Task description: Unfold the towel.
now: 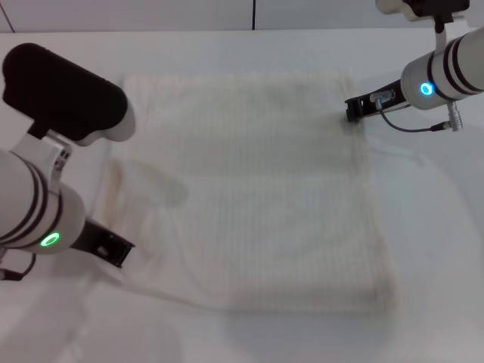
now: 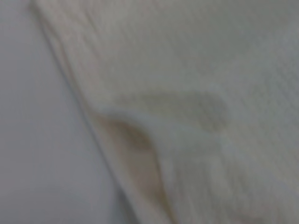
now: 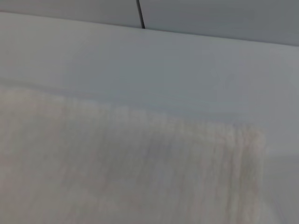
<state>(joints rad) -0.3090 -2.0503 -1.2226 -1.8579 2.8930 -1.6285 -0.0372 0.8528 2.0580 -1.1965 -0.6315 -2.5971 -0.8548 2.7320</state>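
The cream-white ribbed towel (image 1: 249, 189) lies spread in a rough square on the white table, with folds and a raised ridge along its near left edge. No red tag shows. My left gripper (image 1: 115, 251) is at the towel's near left corner, at the cloth's edge. My right gripper (image 1: 355, 110) is at the towel's far right corner. The left wrist view shows a creased towel edge (image 2: 140, 140) against the table. The right wrist view shows the towel's far corner (image 3: 140, 163) lying flat.
The white table (image 1: 439, 242) runs on all sides of the towel. A wall with a dark vertical seam (image 1: 253, 13) stands behind the table's far edge. A cable (image 1: 412, 128) hangs under my right wrist.
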